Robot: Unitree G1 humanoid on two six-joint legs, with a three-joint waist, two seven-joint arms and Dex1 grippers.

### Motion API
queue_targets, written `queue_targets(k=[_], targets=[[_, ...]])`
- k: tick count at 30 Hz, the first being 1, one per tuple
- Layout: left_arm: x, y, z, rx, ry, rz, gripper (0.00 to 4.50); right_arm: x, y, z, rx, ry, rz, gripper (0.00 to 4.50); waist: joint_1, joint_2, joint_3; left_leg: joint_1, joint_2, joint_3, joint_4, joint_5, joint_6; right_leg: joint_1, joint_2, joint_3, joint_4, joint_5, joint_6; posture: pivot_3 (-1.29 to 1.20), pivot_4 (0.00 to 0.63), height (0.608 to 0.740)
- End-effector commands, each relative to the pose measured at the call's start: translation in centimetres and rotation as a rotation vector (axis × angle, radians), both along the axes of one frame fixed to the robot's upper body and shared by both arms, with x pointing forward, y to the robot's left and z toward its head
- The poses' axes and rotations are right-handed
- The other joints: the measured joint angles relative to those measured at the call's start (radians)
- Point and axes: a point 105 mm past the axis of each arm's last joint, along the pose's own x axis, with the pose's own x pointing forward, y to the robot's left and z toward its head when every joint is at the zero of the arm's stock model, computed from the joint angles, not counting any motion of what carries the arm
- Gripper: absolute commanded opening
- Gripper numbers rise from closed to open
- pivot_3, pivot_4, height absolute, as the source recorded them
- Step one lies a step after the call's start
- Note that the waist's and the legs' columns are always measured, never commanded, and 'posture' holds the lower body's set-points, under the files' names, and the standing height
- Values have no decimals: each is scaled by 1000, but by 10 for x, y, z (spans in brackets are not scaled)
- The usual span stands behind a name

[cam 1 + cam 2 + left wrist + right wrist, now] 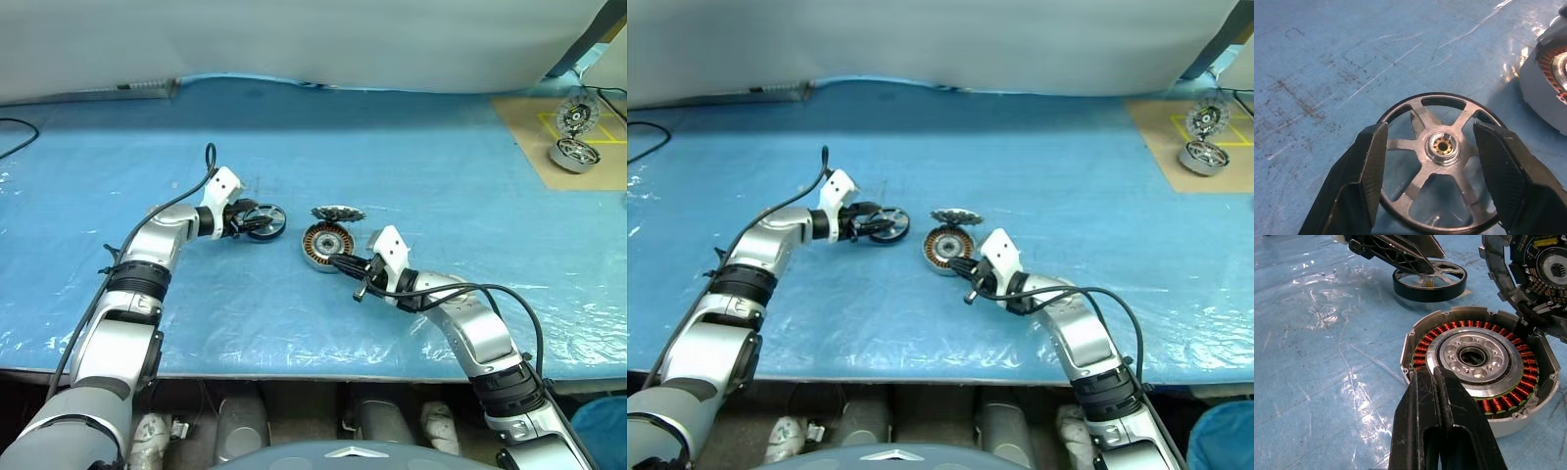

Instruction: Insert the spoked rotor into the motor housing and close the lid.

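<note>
- Toward the left of the blue-covered bench (411, 157), about midway between its near and far edges, the left gripper (257, 223) has its two black fingers (1369, 171) on either side of the spoked rotor (1440, 161), open around its black rim.
- From the left wrist view the rotor's silver spokes and brass-coloured hub are plain, but the fingers cover both flanks of the rim, while the nearest arc shows between them. Whether the rotor rests on the bench cover or is lifted just clear of it cannot be told.
- Just right of the rotor, near the bench's middle, the motor housing (1474, 362) sits flat with its copper windings and central hole facing up. Part of its near wall is hidden behind the right gripper.
- The lid (338, 212) stands tilted at the housing's far side, its toothed edge leaning on or just over the housing's rim; in the right wrist view it is cut off, so its full outline is not seen.
- The right gripper (1439, 382) has its jaws clenched together with nothing between them, the tips lying over the housing's near rim; actual contact is hard to make out.
- At the far right corner a tan mat (549, 127) carries two more round metal parts (576, 137), too small to make out in detail.
</note>
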Motion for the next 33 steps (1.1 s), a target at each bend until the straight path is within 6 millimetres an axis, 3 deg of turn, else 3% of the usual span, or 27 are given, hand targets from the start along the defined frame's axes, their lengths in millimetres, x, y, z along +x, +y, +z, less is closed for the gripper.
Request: queue_targets(k=[1,20,33], targets=[[-3,-3,5,20,-20,-6,2919,-3,5,16,34,-57,22,0,0,0,0,0,0,0,0,0,0,0,0,0,0,0,0,0,150,740],[-14,-5,-15,25,114,133,2919,-4,8,15,37,-44,27,0,-2,0,0,0,0,0,-1,0,0,0,0,0,-1,0,0,0,150,740],[-1,-9,9,-40,124,194,2919,-3,8,14,37,-39,18,0,-2,0,0,0,0,0,-3,0,0,0,0,-1,-4,0,0,0,150,740]])
